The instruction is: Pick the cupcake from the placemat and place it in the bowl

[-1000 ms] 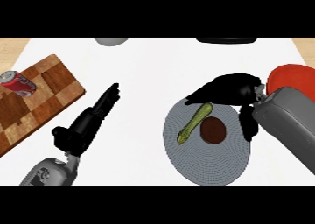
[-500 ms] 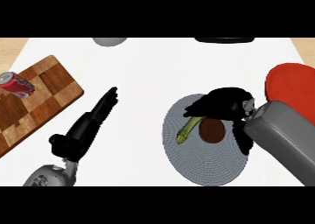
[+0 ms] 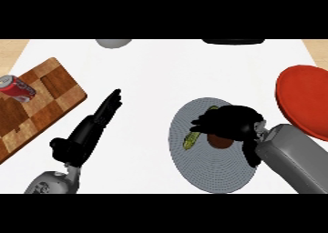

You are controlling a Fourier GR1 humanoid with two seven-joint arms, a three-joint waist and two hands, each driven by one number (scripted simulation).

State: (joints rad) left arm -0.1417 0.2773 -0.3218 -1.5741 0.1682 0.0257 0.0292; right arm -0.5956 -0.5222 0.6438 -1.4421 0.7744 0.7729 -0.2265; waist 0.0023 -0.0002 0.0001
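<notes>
A brown cupcake (image 3: 220,142) sits on the round grey placemat (image 3: 214,175) right of centre, with a green vegetable (image 3: 192,140) lying just left of it. My right hand (image 3: 232,122) hangs over the cupcake and hides its top. The fingers arch to the left and the thumb (image 3: 251,154) reaches down on the cupcake's right, not closed round it. The red bowl (image 3: 310,102) stands at the right edge, beside the mat. My left hand (image 3: 93,127) rests open on the counter at the left, fingers straight and pointing away.
A checkered wooden cutting board (image 3: 28,116) lies at the left with a red soda can (image 3: 15,87) on it. A grey object (image 3: 114,43) and a black object (image 3: 234,41) sit at the far edge.
My right hand has come in from the far side and now covers the cupcake. The left hand has barely shifted.
</notes>
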